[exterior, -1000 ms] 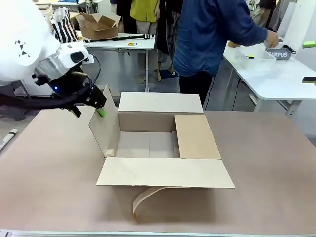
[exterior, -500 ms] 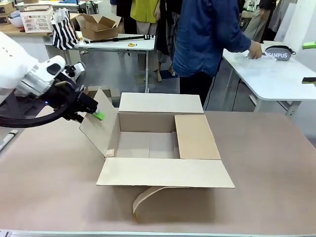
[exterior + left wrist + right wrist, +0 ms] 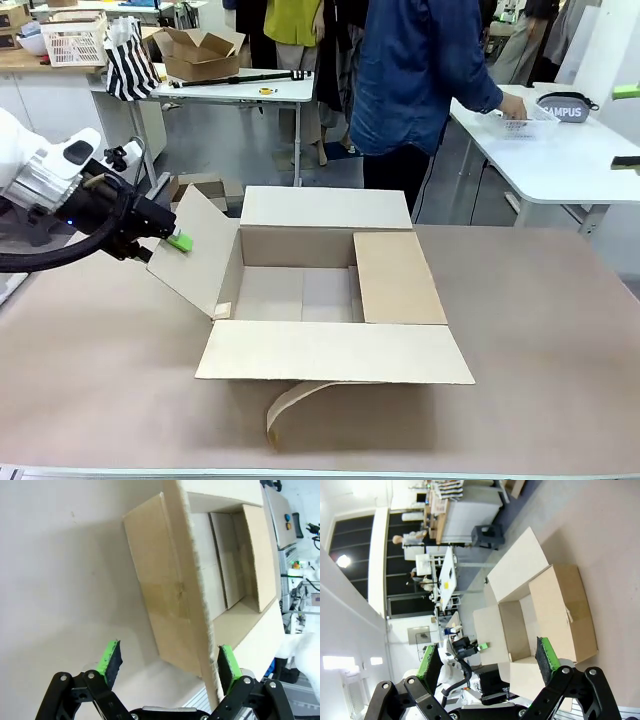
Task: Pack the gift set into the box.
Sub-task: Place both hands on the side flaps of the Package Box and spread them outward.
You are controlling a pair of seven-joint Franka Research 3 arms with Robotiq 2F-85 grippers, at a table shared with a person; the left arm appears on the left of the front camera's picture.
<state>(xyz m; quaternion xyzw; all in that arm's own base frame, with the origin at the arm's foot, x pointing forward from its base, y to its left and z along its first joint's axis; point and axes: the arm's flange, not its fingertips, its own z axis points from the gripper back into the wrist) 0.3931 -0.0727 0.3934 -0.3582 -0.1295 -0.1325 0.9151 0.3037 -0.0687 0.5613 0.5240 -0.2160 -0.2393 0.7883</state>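
Grippers: left gripper (image 3: 172, 240), low over the left part of the table, fingers spread wide. In its wrist view (image 3: 168, 662) the raw edge of the left flap (image 3: 197, 605) runs up between the two green pads (image 3: 111, 659), close against one pad and well apart from the other; the cardboard is not clamped. Right gripper (image 3: 487, 662), fingers likewise spread wide, held high and looking down on the box (image 3: 560, 610) from well apart.

Item 1. Box (image 3: 300, 247): large shallow brown corrugated carton, upright near the middle of the brown table (image 3: 90, 370), top open.
- Left flap (image 3: 195, 258): tilted up and outward, its upper edge at the left gripper.
- Far flap (image 3: 325, 207) and near flap (image 3: 335, 350): spread outward.
- Right flap (image 3: 398, 277): folded inward over part of the opening.
- Inner floor (image 3: 300, 293): plain cardboard.

Item 2. Strip of brown paper tape (image 3: 288, 400): hanging from the near side of the box, curling down onto the table.

Item 3. Person (image 3: 420, 70): blue shirt, standing beyond the far edge, turned toward a white side table (image 3: 570, 165). One hand (image 3: 514, 104) is at a clear plastic tub (image 3: 522, 124) on it; the tub's contents are too small to tell.
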